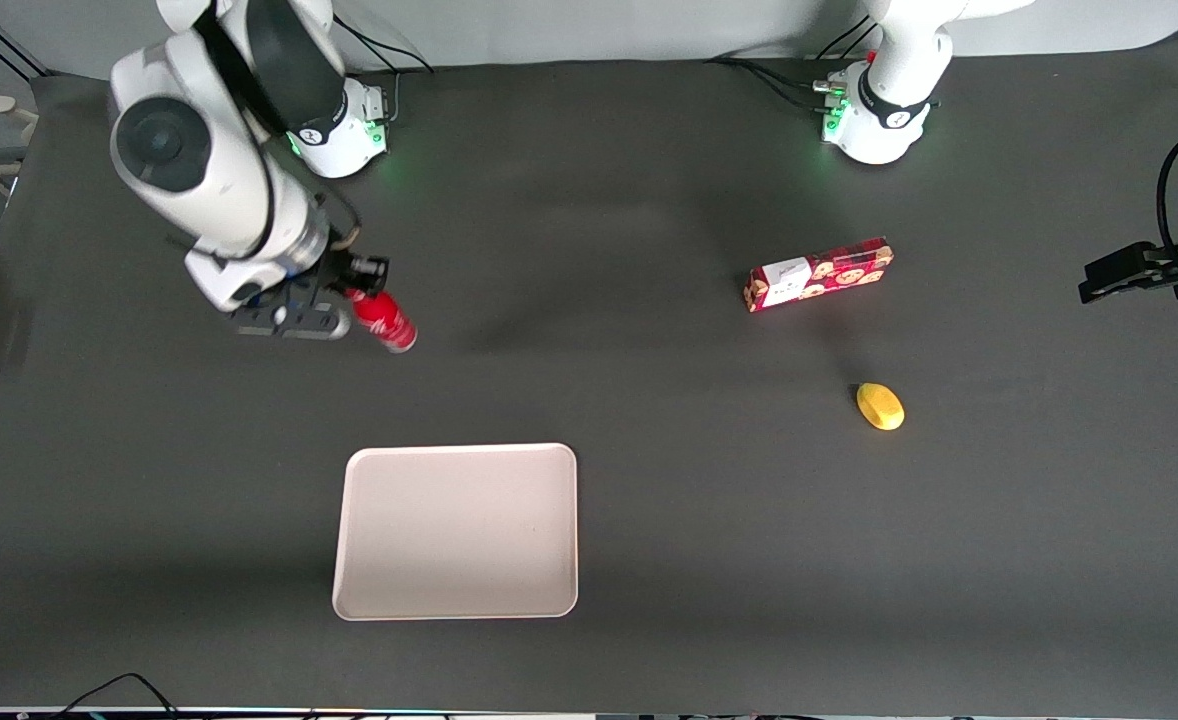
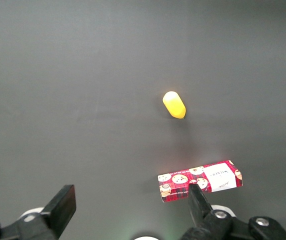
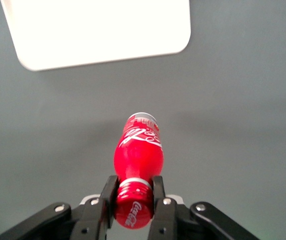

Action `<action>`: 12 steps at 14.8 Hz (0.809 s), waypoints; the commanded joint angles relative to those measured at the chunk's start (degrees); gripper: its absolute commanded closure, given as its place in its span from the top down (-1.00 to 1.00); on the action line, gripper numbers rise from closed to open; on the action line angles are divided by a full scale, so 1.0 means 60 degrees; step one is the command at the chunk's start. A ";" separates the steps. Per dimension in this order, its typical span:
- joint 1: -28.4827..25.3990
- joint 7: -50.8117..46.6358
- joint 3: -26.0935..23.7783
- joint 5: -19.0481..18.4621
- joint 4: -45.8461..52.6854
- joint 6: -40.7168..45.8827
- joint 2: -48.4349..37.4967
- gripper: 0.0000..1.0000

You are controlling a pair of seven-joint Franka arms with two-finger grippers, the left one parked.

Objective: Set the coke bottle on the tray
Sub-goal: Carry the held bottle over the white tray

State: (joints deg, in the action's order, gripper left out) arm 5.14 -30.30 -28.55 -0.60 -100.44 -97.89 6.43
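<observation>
Nearest the front camera: tray [image 1: 457, 532], flat on the dark tabletop [image 1: 649, 500], bare inside. Farther back, toward the working arm's end: end effector [image 1: 354, 295] clamped on the cap of the coke bottle [image 1: 383, 321], bottle tilted, base pointing toward the tray, well apart from it. Toward the parked arm's end: yellow fruit [image 1: 880, 406], then cookie box [image 1: 819, 274] farther back.
</observation>
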 commanded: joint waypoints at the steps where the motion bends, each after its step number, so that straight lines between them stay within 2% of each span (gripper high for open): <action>1: -0.0154 -0.0077 0.0261 -0.1099 0.2849 0.0744 0.2103 -1.00; 5: -0.0081 0.0508 0.0276 -0.2125 0.4520 0.0729 0.3759 -1.00; 8: -0.0080 0.1371 0.0758 -0.2185 0.5095 0.0598 0.4581 -1.00; 12: -0.0051 0.1638 0.1067 -0.2200 0.5124 -0.0573 0.5343 -1.00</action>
State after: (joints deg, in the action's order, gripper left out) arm 5.46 -21.81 -22.53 -12.39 -73.13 -98.99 34.69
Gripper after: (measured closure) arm 0.674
